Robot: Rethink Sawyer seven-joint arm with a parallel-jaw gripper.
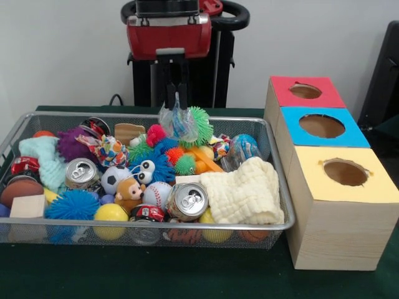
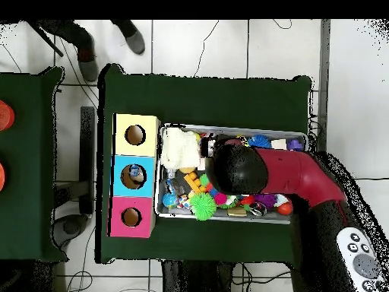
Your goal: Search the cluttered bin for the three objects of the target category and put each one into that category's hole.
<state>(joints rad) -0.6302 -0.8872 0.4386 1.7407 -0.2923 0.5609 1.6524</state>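
Green cloth covers the table (image 1: 187,274), on which a wire-mesh bin (image 1: 274,180) of mixed toys, balls and cans stands just beside a row of three wooden boxes. Taking the bin as landmark: the yellow box (image 1: 340,205), the blue box (image 1: 321,134) and the red box (image 1: 299,93) run along its one short side, each with a round hole on top. The tool (image 1: 176,104) hangs above the bin's middle, its fingers pinched on a clear plastic bag (image 1: 177,121) lifted free of the pile, beside a green spiky ball (image 1: 201,124). The step in hand appears to be carrying; the next move calls for travel sideways over the bin's rim to a hole. Open room exists above the boxes; the bag's slack could snag a hole's edge.
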